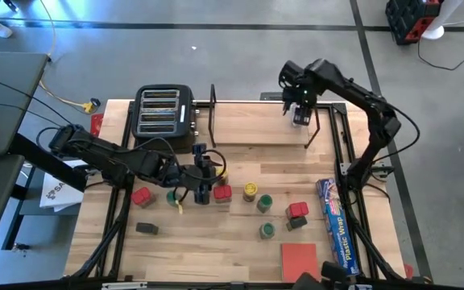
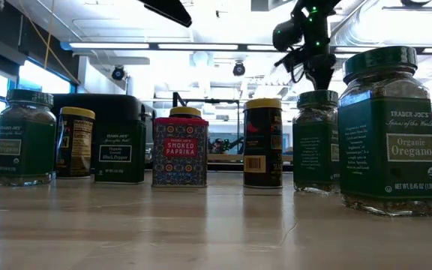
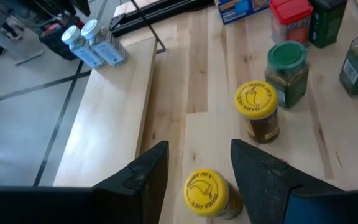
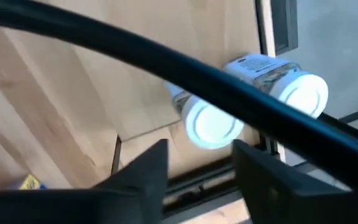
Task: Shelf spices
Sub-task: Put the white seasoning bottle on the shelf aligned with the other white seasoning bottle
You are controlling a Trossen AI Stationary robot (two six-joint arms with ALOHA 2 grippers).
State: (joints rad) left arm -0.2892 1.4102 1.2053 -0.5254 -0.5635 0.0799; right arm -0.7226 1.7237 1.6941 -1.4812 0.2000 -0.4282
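The shelf (image 1: pixel 276 121), a light-wood board in a black wire frame, stands at the table's far side. Two white-lidded jars (image 4: pixel 213 124) (image 4: pixel 303 93) stand on its right part and also show in the high view (image 1: pixel 300 117). My right gripper (image 4: pixel 197 168) is open just short of them and touches neither. My left gripper (image 3: pixel 197 174) is open at mid-table (image 1: pixel 204 181), its fingers high above a yellow-lidded jar (image 3: pixel 202 191) that stands upright on the table. Another yellow-lidded jar (image 3: pixel 257 102), a green-lidded jar (image 3: pixel 286 62) and a red tin (image 3: pixel 291 15) stand farther right.
A black toaster (image 1: pixel 163 113) stands left of the shelf. Several more spice jars and tins (image 1: pixel 264 201) are scattered on the table's middle. A flat red square (image 1: pixel 300 259) lies near the front edge and a long blue wrap box (image 1: pixel 337 225) along the right side.
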